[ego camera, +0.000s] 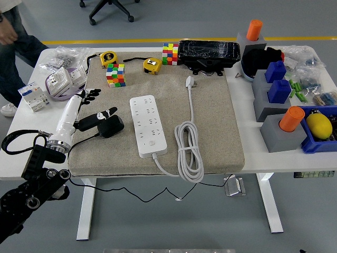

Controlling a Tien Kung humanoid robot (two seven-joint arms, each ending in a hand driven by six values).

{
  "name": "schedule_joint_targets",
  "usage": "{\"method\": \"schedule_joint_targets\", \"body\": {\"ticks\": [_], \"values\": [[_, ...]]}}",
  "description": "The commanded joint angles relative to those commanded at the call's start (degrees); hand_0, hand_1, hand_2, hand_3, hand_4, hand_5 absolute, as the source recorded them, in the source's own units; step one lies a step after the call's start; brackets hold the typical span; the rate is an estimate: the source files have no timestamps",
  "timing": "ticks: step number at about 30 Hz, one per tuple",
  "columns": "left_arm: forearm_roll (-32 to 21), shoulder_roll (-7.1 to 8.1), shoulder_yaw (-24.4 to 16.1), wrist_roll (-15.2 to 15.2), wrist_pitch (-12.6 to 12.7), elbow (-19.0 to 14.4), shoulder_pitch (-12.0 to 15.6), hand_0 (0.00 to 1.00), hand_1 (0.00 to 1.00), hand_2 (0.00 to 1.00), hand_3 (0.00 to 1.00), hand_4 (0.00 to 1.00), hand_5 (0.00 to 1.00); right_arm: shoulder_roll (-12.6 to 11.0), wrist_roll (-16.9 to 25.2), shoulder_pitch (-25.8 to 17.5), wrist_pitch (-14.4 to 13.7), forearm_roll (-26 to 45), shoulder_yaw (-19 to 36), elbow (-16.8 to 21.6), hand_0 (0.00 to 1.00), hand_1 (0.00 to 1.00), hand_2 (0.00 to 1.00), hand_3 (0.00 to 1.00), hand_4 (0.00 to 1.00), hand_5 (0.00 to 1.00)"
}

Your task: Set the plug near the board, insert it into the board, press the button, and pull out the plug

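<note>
The white counter (263,158) carries a beige mat (221,126). On it the white power strip (148,125) lies flat, rigid and probably stable. Its cable (188,150) coils right, limp and springy. The small, light plug (190,81) lies near the mat's far edge, right of the strip; grip its hard body. The left hand (100,113), fingers spread, holds nothing.

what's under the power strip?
The power strip lies flat on a beige mat that covers the white table. Its cord coils beside it on the mat. Whatever lies directly beneath the strip is hidden.
</note>
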Motion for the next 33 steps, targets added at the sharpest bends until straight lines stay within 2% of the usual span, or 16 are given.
{"method": "schedule_joint_targets", "body": {"ticks": [2, 3, 9, 15, 19, 23, 33], "values": [[-1.36, 0.23, -0.70, -0.35, 0.11, -0.17, 0.49, 0.619, 0.681, 0.681, 0.715, 0.955, 0.550, 0.11, 0.00, 0.06, 0.01, 0.24, -0.22, -0.29, 0.605, 0.640, 0.638, 0.553, 0.953, 0.488], [-1.35, 0.40, -1.15, -0.29, 0.02, -0.28, 0.73, 0.623, 0.671, 0.658, 0.689, 0.901, 0.526, 0.14, 0.00, 0.11, 0.01, 0.30, -0.33, -0.40, 0.605, 0.640, 0.638, 0.553, 0.952, 0.488], [-1.64, 0.95, -5.06, -0.18, -0.41, -1.06, 1.87, 0.606, 0.665, 0.652, 0.691, 0.885, 0.546, 0.13, 0.01, 0.73, -0.07, 0.48, -0.72, -0.67, 0.605, 0.640, 0.638, 0.553, 0.951, 0.486], [-1.88, 2.49, -8.29, -0.83, -0.55, -2.22, 2.64, 0.607, 0.663, 0.652, 0.697, 0.882, 0.557, -0.51, -0.09, 2.41, -0.01, 0.85, -3.23, -0.63, 0.605, 0.641, 0.638, 0.553, 0.951, 0.487], [-2.00, 2.77, -10.27, -0.85, -0.79, -2.77, 3.34, 0.607, 0.663, 0.652, 0.697, 0.882, 0.557, -0.85, -0.14, 3.26, -0.02, 1.73, -5.51, -1.16, 0.605, 0.641, 0.638, 0.553, 0.951, 0.487], [-1.98, 3.13, -10.60, -1.00, -0.90, -3.03, 3.28, 0.611, 0.661, 0.652, 0.697, 0.880, 0.560, -0.93, -0.15, 4.12, -0.01, 2.69, -7.71, -1.61, 0.607, 0.641, 0.638, 0.553, 0.951, 0.487], [-1.90, 3.39, -11.28, -0.92, -1.23, -3.99, 2.78, 0.617, 0.662, 0.652, 0.702, 0.873, 0.570, -1.01, -0.11, 5.20, -0.03, 3.20, -9.33, -1.35, 0.606, 0.641, 0.638, 0.553, 0.950, 0.489]]}}
